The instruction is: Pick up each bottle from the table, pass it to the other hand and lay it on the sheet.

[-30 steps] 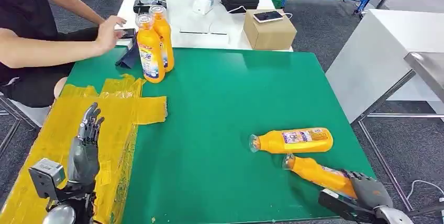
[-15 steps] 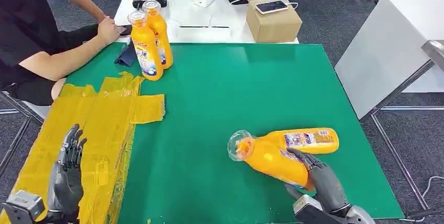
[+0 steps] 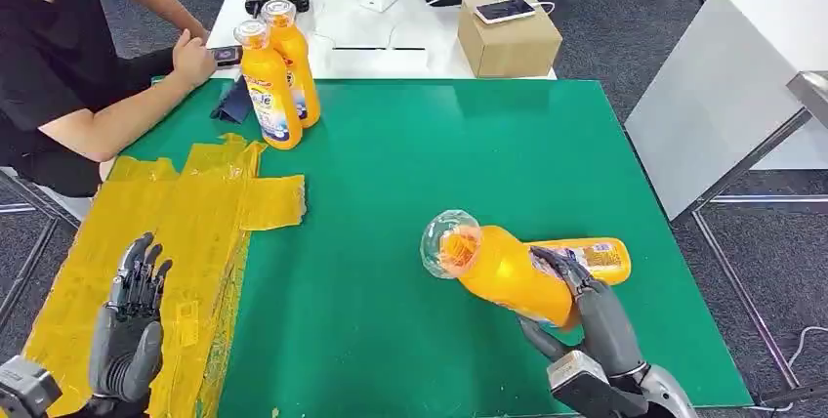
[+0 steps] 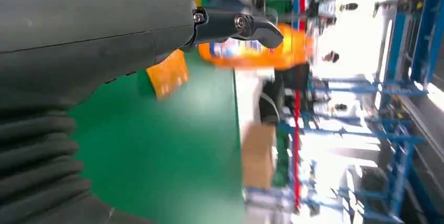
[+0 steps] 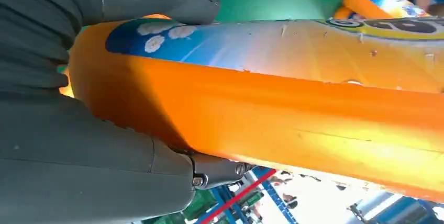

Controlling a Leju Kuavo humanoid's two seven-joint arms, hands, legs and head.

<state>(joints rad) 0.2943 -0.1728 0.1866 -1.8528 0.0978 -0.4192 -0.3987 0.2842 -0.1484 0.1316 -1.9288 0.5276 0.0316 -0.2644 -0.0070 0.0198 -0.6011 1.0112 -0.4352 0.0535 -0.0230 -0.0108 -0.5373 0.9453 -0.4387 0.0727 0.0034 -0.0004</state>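
Gripping one orange bottle [image 3: 508, 276] off the green surface [image 3: 420, 174], the right robot hand [image 3: 586, 306] awaits handover; left robot hand [image 3: 132, 315] open, yellow sheet [image 3: 210, 198] bare, three bottles remain.

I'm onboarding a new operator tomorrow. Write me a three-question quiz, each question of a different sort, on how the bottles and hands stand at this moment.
1. True or false: the right hand grips an orange bottle lifted off the green table.
2. Multiple choice: how many bottles stand upright near the person? A) none B) two C) four
3. Fill in: the left hand hovers with fingers spread, holding nothing, over the yellow ____.

Key:
1. True; the right wrist view shows its fingers wrapped round the bottle.
2. B; two upright bottles stand side by side at the far left, and another bottle lies behind the held one.
3. sheet
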